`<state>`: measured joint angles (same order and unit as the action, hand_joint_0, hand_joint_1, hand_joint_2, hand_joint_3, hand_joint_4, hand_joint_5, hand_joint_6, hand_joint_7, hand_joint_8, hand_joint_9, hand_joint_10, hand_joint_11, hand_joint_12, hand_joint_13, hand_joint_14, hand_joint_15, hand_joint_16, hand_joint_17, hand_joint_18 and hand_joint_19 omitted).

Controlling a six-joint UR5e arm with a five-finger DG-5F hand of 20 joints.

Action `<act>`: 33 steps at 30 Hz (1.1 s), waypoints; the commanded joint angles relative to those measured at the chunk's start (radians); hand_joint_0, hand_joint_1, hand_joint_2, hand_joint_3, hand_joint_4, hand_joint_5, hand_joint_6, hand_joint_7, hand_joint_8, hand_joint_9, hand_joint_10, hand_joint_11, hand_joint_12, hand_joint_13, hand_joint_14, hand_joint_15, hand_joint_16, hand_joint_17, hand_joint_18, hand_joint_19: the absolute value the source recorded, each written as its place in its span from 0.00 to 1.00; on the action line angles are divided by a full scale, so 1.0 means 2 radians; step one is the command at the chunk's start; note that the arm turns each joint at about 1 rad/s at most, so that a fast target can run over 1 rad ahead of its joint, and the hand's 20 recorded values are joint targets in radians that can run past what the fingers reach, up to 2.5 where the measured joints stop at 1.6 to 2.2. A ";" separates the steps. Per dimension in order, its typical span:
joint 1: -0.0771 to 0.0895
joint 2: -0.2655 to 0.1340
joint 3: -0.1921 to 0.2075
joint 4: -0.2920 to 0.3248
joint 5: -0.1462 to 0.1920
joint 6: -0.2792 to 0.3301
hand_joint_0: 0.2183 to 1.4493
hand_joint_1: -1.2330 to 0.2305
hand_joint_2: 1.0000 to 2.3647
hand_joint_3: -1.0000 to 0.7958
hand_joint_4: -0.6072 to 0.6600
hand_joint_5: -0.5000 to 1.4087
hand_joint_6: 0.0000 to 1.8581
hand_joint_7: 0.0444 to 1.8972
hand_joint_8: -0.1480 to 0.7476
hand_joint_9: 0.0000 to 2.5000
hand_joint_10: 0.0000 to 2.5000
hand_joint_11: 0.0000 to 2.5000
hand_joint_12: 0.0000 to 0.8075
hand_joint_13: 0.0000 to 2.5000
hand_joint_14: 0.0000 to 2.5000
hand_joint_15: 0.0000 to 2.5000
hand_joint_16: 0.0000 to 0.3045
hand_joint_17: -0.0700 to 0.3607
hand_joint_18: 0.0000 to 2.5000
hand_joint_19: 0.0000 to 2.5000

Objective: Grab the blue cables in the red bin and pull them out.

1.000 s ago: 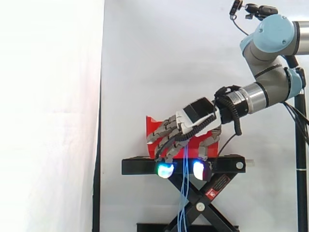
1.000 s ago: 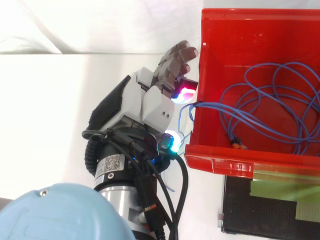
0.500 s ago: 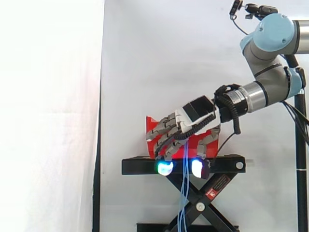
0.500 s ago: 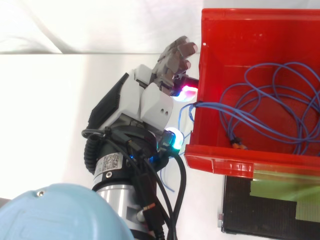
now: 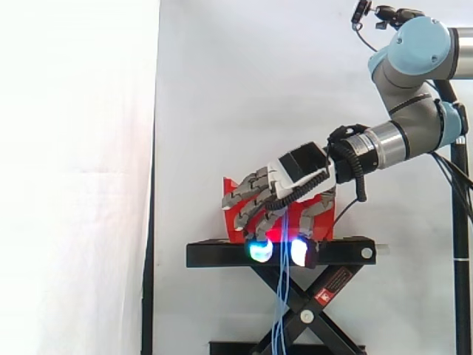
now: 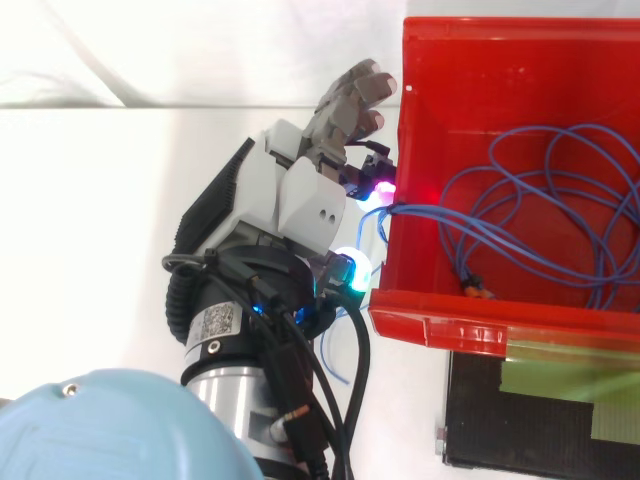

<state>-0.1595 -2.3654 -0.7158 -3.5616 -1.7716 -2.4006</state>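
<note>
**Hand** (image 5: 290, 176): on the arm entering from the right in the side view, in front of the bin's face and angled down. Fingers are curled downward round the hanging strands. 2 glowing pads sit low at the level of the stand top, 1 cyan (image 5: 259, 251) and 1 white (image 5: 298, 252), with the strands running down between them. From above, the hand (image 6: 300, 195) lies just outside the bin's left wall, with 1 magenta pad (image 6: 380, 188) against that wall and 1 cyan pad (image 6: 350, 272) near the bin's corner.

**Blue cables** (image 6: 430, 213): the top view gives the bulk, several loose loops on the bin floor. A bundle runs to the left wall and crosses its rim beside the magenta pad. 1 end with an orange tip (image 6: 475, 291) lies by the near wall. The side view gives the remainder (image 5: 280, 310), thin strands dropping from the hand past the stand top and between the scissor legs.

**Red bin** (image 6: 470, 80): open-topped, seated on the stand.

**Black stand** (image 5: 214, 255): scissor type. From above, a strip of yellow-green tape (image 6: 560, 380) lies on its top.

**White curtain** (image 5: 244, 89): backdrop.
</note>
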 commanded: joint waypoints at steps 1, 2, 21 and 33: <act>0.000 0.000 -0.002 0.001 0.000 0.000 0.49 0.25 0.00 0.00 0.69 0.69 0.00 0.33 0.45 0.22 0.00 0.15 0.41 0.10 0.01 0.12 0.15 0.39 0.09 0.23; 0.000 0.000 -0.002 0.001 0.000 0.000 0.49 0.25 0.00 0.00 0.69 0.69 0.00 0.33 0.45 0.22 0.01 0.15 0.41 0.10 0.00 0.12 0.15 0.39 0.09 0.23; -0.001 0.000 -0.002 0.001 0.004 -0.005 0.49 0.25 0.00 0.00 0.69 0.70 0.00 0.35 0.45 0.22 0.01 0.15 0.41 0.11 0.00 0.12 0.15 0.39 0.10 0.23; -0.005 0.000 -0.007 0.001 0.004 -0.014 0.49 0.25 0.00 0.00 0.69 0.71 0.00 0.35 0.45 0.23 0.01 0.15 0.41 0.11 0.00 0.13 0.15 0.39 0.10 0.23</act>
<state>-0.1662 -2.3655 -0.7254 -3.5599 -1.7648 -2.4254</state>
